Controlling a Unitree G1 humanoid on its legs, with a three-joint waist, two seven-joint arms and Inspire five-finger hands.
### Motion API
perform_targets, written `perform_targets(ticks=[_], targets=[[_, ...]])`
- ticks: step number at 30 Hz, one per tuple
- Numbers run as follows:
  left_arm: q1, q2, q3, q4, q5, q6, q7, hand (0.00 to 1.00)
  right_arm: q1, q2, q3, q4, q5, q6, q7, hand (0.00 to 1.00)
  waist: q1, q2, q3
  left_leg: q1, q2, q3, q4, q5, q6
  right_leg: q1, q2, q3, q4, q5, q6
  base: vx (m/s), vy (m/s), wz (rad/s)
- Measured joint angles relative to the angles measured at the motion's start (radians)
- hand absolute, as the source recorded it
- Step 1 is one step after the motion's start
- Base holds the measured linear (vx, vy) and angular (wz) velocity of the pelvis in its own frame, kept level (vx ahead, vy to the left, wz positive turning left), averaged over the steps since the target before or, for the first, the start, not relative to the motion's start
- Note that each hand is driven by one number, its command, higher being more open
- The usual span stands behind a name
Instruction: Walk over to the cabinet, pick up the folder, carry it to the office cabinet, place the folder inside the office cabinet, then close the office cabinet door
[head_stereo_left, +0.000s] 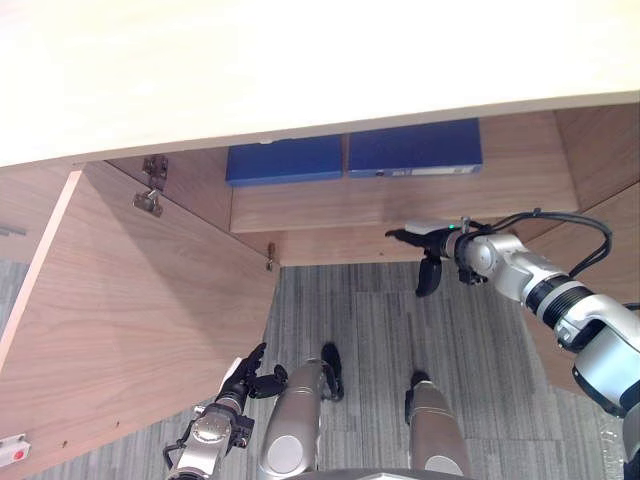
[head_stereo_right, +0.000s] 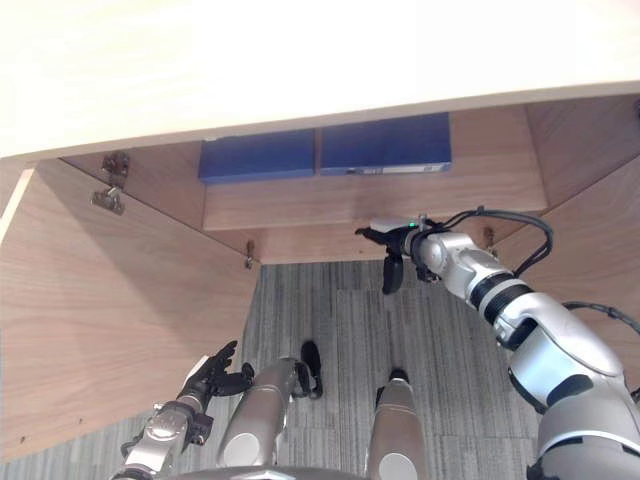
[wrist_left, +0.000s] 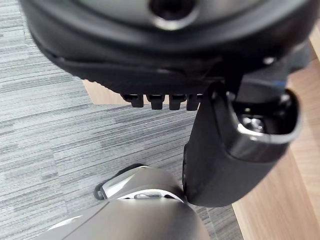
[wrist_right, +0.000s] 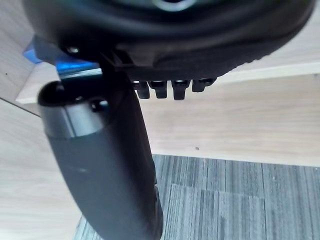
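Head-camera view down into an open office cabinet (head_stereo_left: 300, 70), its pale top panel running across 12 o'clock. Two folders sit side by side on the inner shelf (head_stereo_left: 400, 205), just under the top panel's front edge. The left blue folder (head_stereo_left: 285, 160) is at 11 o'clock. The right blue folder (head_stereo_left: 412, 147) is at 1 o'clock and carries a pale strip along its near edge. The two are just beside each other, and neither hand touches either one.

The left cabinet door (head_stereo_left: 130, 330) stands swung wide open from 9 to 7 o'clock, with a metal hinge (head_stereo_left: 150, 190) at its upper inner corner. A second wooden panel, the right cabinet door (head_stereo_right: 600, 250), lies at 3 o'clock behind the right arm.

The right hand (head_stereo_left: 445, 243) reaches in from 3 o'clock and hovers just in front of the cabinet's bottom board, below the shelf. Its fingers are stretched out level, its thumb hangs down, and it holds nothing. The left hand (head_stereo_left: 243, 378) hangs low at 7 o'clock, near the lower edge of the left cabinet door. Its fingers are loosely spread and it is empty.

Grey striped carpet (head_stereo_left: 380, 330) covers the floor from 5 to 6 o'clock.
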Motion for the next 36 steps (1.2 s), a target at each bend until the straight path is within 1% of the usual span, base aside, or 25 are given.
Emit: perform_targets(ticks=[1,3,5,7,8,9,10,11,13,16,17,20,22,24,25,26,27,28,29,30,31,32,34,35,36], targets=[[0.003,-0.001,0.003,0.001,0.008,0.001,0.000,1.00,0.003,0.002,0.000,0.000,0.000,-0.001,0.002,1.00,-0.001,-0.003,-0.001,0.014,0.005,0.000,-0.003,-0.001,-0.002,0.016,0.004,-0.003,-0.011,0.003,-0.003,0.04,-0.060,-0.14],[0.017,-0.009,0.033,0.006,0.021,-0.001,0.002,1.00,0.003,0.016,-0.019,0.000,0.000,-0.001,-0.019,1.00,0.003,-0.014,-0.005,0.056,0.041,-0.004,-0.003,-0.007,-0.014,0.072,0.040,-0.006,-0.059,0.034,-0.014,0.01,-0.056,-0.28],[0.020,-0.012,0.055,0.032,0.025,-0.004,0.009,1.00,0.003,0.037,-0.047,0.004,0.000,-0.001,-0.040,1.00,0.003,-0.030,-0.016,0.062,0.049,-0.049,0.003,-0.006,-0.021,0.091,0.062,-0.004,-0.087,0.051,-0.024,-0.02,-0.076,-0.22],[0.014,-0.028,0.072,0.069,0.027,-0.012,0.019,1.00,0.033,0.090,-0.150,0.049,0.004,-0.005,-0.068,1.00,0.004,-0.061,-0.042,0.079,0.034,-0.200,-0.020,-0.003,-0.058,0.127,0.092,0.005,-0.152,0.089,-0.039,-0.04,-0.106,-0.21],[0.013,-0.033,0.072,0.080,0.035,-0.013,0.022,1.00,0.055,0.106,-0.184,0.062,0.006,-0.008,-0.076,1.00,0.007,-0.069,-0.053,0.093,0.033,-0.218,-0.043,-0.002,-0.067,0.140,0.097,0.007,-0.178,0.103,-0.040,-0.01,-0.069,-0.17],[0.014,-0.041,0.073,0.105,0.054,-0.013,0.025,1.00,0.114,0.134,-0.255,0.078,0.015,-0.014,-0.092,1.00,0.007,-0.088,-0.079,0.121,0.034,-0.227,-0.089,0.008,-0.084,0.168,0.102,0.014,-0.238,0.134,-0.037,0.00,0.012,-0.14],[0.019,-0.042,0.075,0.126,0.068,-0.013,0.027,1.00,0.196,0.159,-0.319,0.082,0.057,-0.024,-0.105,1.00,0.006,-0.109,-0.111,0.142,0.031,-0.225,-0.124,0.019,-0.089,0.192,0.102,0.021,-0.304,0.166,-0.036,0.01,0.049,-0.15],[0.020,-0.036,0.074,0.136,0.074,-0.013,0.027,1.00,0.243,0.178,-0.357,0.086,0.075,-0.030,-0.110,1.00,0.004,-0.118,-0.129,0.148,0.030,-0.224,-0.135,0.022,-0.089,0.205,0.102,0.028,-0.333,0.182,-0.035,0.02,0.091,-0.25],[0.024,-0.029,0.075,0.171,0.105,-0.011,0.038,1.00,0.393,0.259,-0.490,0.112,0.129,-0.048,-0.127,1.00,-0.015,-0.136,-0.168,0.182,0.028,-0.193,-0.172,0.031,-0.085,0.233,0.098,0.067,-0.397,0.224,-0.023,0.01,0.091,-0.43],[0.027,-0.034,0.095,0.217,0.146,-0.008,0.046,1.00,0.573,0.376,-0.682,0.175,0.195,-0.045,-0.169,1.00,-0.068,-0.129,-0.188,0.232,0.012,-0.131,-0.227,0.045,-0.068,0.232,0.085,0.154,-0.445,0.284,-0.003,-0.04,0.116,-0.80],[0.028,-0.039,0.106,0.232,0.146,-0.005,0.055,1.00,0.620,0.407,-0.730,0.193,0.226,-0.037,-0.189,1.00,-0.077,-0.130,-0.189,0.250,0.006,-0.114,-0.244,0.048,-0.064,0.229,0.082,0.186,-0.451,0.298,0.001,-0.08,0.120,-1.10],[0.027,-0.042,0.146,0.290,0.156,0.004,0.084,1.00,0.801,0.510,-0.918,0.213,0.332,-0.022,-0.269,1.00,-0.124,-0.144,-0.202,0.319,-0.009,-0.021,-0.316,0.074,-0.051,0.209,0.077,0.270,-0.464,0.344,0.013,-0.12,0.085,-1.09],[0.027,-0.051,0.190,0.317,0.163,0.020,0.092,1.00,0.886,0.560,-0.998,0.204,0.399,-0.018,-0.318,1.00,-0.133,-0.154,-0.208,0.363,-0.010,0.031,-0.346,0.082,-0.047,0.200,0.083,0.269,-0.463,0.374,0.011,-0.13,0.030,-1.15],[0.029,-0.066,0.236,0.323,0.162,0.030,0.100,1.00,0.948,0.589,-1.041,0.175,0.408,-0.012,-0.349,1.00,-0.135,-0.153,-0.208,0.389,0.019,0.106,-0.348,0.086,-0.038,0.193,0.084,0.166,-0.483,0.424,-0.011,-0.18,-0.051,-1.10],[0.031,-0.074,0.266,0.323,0.162,0.036,0.102,1.00,0.965,0.602,-1.060,0.164,0.407,-0.009,-0.363,1.00,-0.135,-0.148,-0.205,0.404,0.032,0.147,-0.347,0.092,-0.035,0.174,0.067,0.042,-0.421,0.384,-0.064,-0.18,-0.093,-0.98],[0.035,-0.084,0.289,0.324,0.162,0.046,0.104,1.00,0.984,0.614,-1.082,0.144,0.401,-0.004,-0.375,1.00,-0.135,-0.144,-0.204,0.432,0.048,0.186,-0.348,0.094,-0.038,0.159,0.027,-0.110,-0.305,0.314,-0.113,-0.21,-0.103,-1.11],[0.052,-0.101,0.309,0.324,0.163,0.053,0.104,1.00,1.001,0.621,-1.100,0.130,0.395,0.002,-0.380,1.00,-0.134,-0.116,-0.210,0.455,0.075,0.218,-0.348,0.092,-0.043,0.159,-0.006,-0.185,-0.205,0.265,-0.129,-0.15,-0.099,-0.94],[0.064,-0.110,0.316,0.324,0.163,0.056,0.106,1.00,1.007,0.626,-1.116,0.127,0.395,0.005,-0.381,1.00,-0.134,-0.104,-0.221,0.464,0.091,0.234,-0.348,0.090,-0.051,0.163,-0.017,-0.201,-0.168,0.248,-0.127,-0.13,-0.171,-0.88],[0.090,-0.129,0.351,0.324,0.162,0.056,0.105,1.00,1.022,0.635,-1.138,0.115,0.395,0.012,-0.387,1.00,-0.134,-0.091,-0.248,0.477,0.114,0.259,-0.357,0.088,-0.065,0.177,-0.046,-0.218,-0.120,0.214,-0.111,-0.08,-0.246,-0.72],[0.110,-0.133,0.373,0.322,0.162,0.056,0.104,1.00,1.035,0.646,-1.161,0.108,0.395,0.012,-0.388,1.00,-0.132,-0.102,-0.275,0.485,0.113,0.276,-0.376,0.095,-0.080,0.192,-0.072,-0.218,-0.121,0.187,-0.078,-0.05,-0.349,-0.78],[0.121,-0.129,0.410,0.325,0.162,0.055,0.102,1.00,1.043,0.664,-1.201,0.101,0.395,0.012,-0.393,1.00,-0.131,-0.125,-0.299,0.496,0.102,0.287,-0.404,0.124,-0.126,0.217,-0.089,-0.212,-0.192,0.129,0.003,-0.02,-0.325,-0.49],[0.122,-0.141,0.426,0.326,0.161,0.063,0.103,1.00,1.046,0.665,-1.231,0.099,0.395,0.016,-0.402,1.00,-0.132,-0.110,-0.304,0.503,0.116,0.273,-0.417,0.134,-0.144,0.219,-0.068,-0.222,-0.206,0.127,0.001,0.04,-0.297,-0.50],[0.143,-0.174,0.468,0.322,0.159,0.062,0.101,1.00,1.053,0.666,-1.295,0.098,0.396,0.017,-0.422,1.00,-0.125,-0.076,-0.328,0.526,0.134,0.260,-0.445,0.136,-0.152,0.229,0.009,-0.221,-0.290,0.167,-0.028,0.11,-0.193,-0.51],[0.153,-0.179,0.477,0.329,0.158,0.063,0.101,1.00,1.058,0.668,-1.323,0.100,0.396,0.021,-0.430,1.00,-0.122,-0.069,-0.333,0.554,0.140,0.243,-0.508,0.148,-0.158,0.243,0.075,-0.212,-0.350,0.202,-0.061,0.09,-0.111,-0.51],[0.155,-0.179,0.493,0.329,0.157,0.064,0.100,1.00,1.062,0.671,-1.330,0.100,0.396,0.023,-0.431,1.00,-0.121,-0.075,-0.337,0.562,0.148,0.242,-0.527,0.156,-0.166,0.249,0.095,-0.208,-0.372,0.215,-0.072,0.07,-0.123,-0.49]])
